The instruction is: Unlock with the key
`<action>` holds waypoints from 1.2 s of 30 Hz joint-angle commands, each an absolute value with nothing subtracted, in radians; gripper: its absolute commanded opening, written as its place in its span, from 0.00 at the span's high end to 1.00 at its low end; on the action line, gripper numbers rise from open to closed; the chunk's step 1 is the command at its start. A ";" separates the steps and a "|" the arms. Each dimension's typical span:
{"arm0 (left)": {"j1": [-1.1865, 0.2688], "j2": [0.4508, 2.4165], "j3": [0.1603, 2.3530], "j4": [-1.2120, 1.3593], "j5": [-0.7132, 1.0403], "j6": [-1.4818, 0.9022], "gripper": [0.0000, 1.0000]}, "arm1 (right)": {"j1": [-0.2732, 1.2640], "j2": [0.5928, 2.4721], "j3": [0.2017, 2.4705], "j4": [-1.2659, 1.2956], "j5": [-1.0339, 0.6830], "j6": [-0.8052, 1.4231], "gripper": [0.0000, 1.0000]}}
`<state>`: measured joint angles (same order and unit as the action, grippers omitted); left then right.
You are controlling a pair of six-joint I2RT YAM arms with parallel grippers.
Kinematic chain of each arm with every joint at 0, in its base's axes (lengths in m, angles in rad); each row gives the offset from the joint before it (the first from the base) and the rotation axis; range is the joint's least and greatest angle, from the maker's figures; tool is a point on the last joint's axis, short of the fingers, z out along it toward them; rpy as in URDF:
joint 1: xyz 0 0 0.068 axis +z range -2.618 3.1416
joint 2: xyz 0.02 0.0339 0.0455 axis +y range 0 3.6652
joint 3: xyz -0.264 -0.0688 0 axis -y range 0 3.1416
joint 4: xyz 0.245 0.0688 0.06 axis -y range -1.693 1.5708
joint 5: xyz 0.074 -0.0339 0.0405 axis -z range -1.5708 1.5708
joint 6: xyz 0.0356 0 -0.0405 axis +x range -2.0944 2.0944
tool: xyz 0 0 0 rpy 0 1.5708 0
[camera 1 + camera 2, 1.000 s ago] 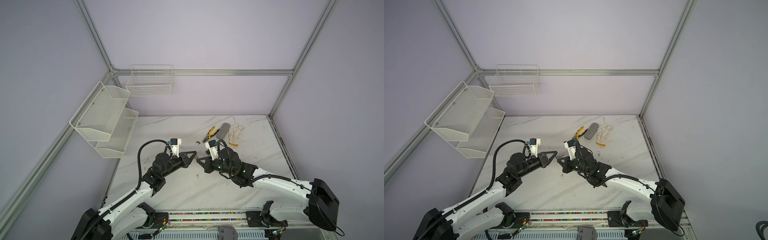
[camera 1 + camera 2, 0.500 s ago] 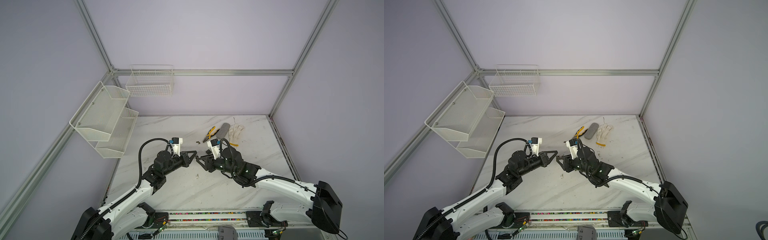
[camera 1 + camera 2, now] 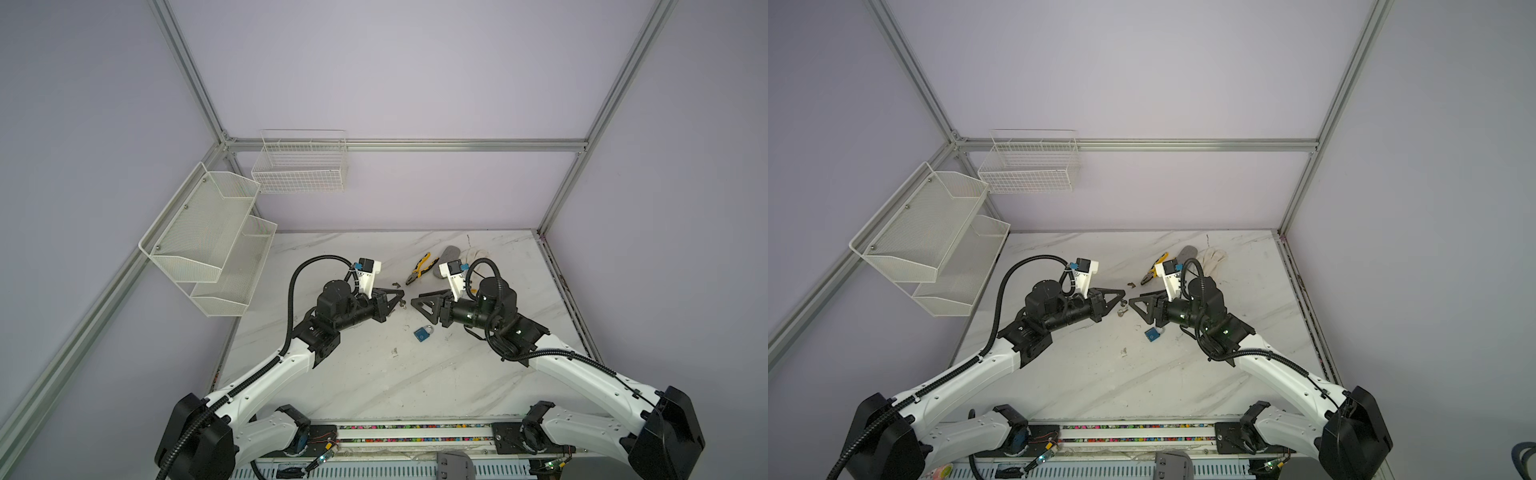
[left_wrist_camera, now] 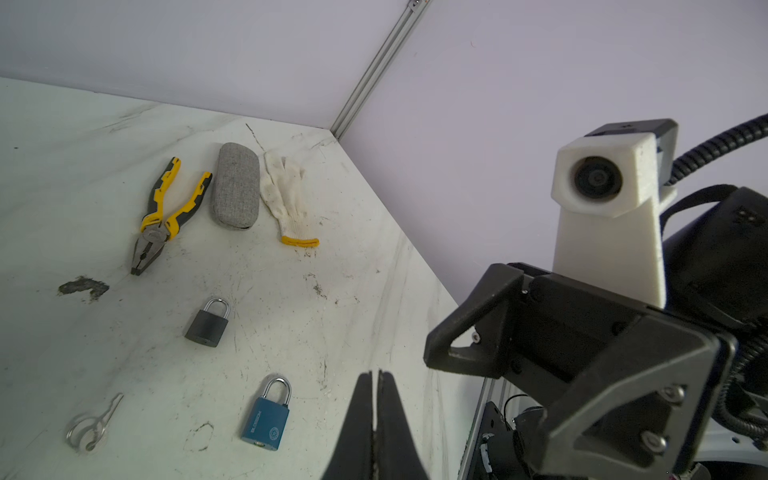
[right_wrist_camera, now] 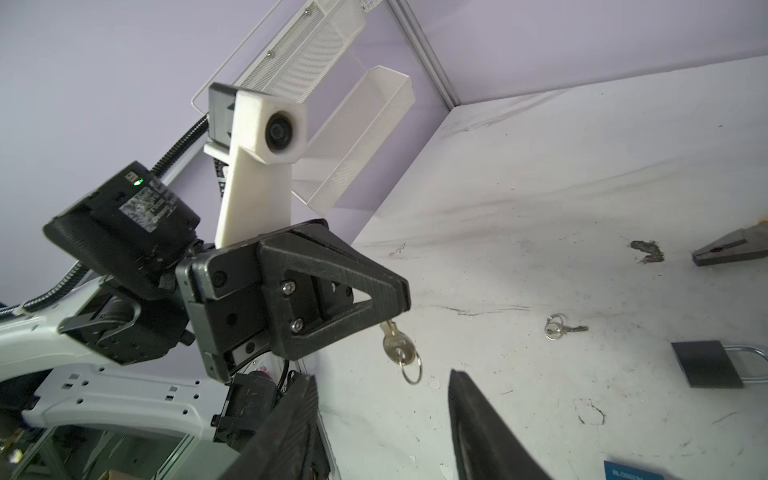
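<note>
Jaws of the black, triangular-framed left gripper [image 5: 397, 309] are pinched together on a small silver metal key [image 5: 394, 343], which hangs head-down above the table, its thin wire ring [image 5: 411, 370] dangling. The right gripper [image 3: 414, 302] faces it, ribbed jaws parted and holding nothing. A boxy blue padlock with a curved steel shackle [image 3: 423, 333] lies flat on the scuffed white marble-patterned tabletop [image 3: 374, 386], near a matte dark grey padlock [image 4: 208, 322].
</note>
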<state>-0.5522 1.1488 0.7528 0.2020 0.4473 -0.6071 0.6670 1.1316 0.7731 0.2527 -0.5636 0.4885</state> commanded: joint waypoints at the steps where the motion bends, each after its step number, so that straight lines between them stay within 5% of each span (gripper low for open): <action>1: -0.551 1.166 0.867 0.268 0.532 -0.547 1.00 | 0.638 1.147 0.737 0.378 -0.715 0.514 0.48; 36: -0.551 1.198 0.922 0.337 0.593 -0.522 1.00 | 0.574 1.305 0.734 0.659 -0.877 0.662 0.82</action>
